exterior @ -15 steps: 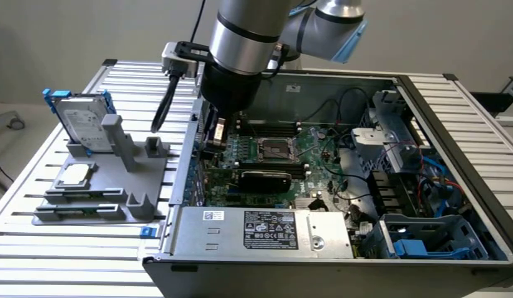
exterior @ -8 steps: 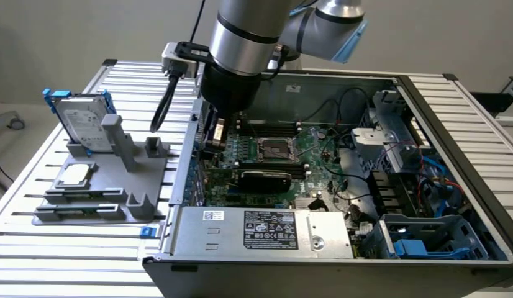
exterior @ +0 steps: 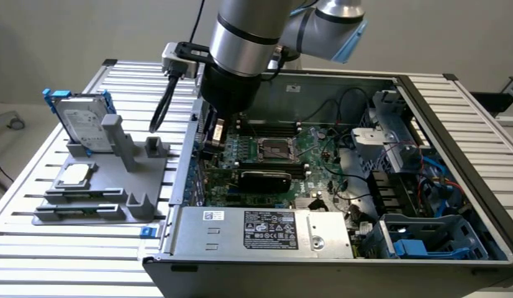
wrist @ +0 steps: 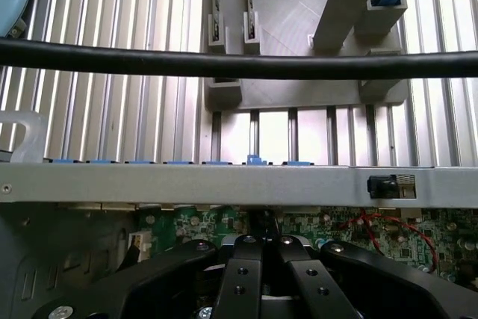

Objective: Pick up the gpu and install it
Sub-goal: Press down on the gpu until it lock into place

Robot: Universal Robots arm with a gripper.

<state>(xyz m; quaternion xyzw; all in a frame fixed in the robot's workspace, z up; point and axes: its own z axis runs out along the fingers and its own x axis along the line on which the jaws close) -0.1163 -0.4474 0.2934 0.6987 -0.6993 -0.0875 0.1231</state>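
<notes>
Bench (exterior: 74, 261): slatted aluminium, carrying all items. Computer case (exterior: 455, 186): open, at 3 o'clock of the exterior view. Grey fixture (exterior: 115, 180): at 9 o'clock, carrying a blue-framed hard drive (exterior: 78, 121). Gpu (exterior: 265, 180): black shroud, seated on the motherboard (exterior: 318, 146) near centre. Pincer (wrist: 263, 248): pressed together, empty, inside the case's 9 o'clock wall.

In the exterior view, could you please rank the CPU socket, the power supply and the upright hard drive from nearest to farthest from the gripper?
Gripper sits inside the case.
1. CPU socket, mid-motherboard.
2. Power supply, case front.
3. Upright hard drive, on the holder outside the case.
</notes>
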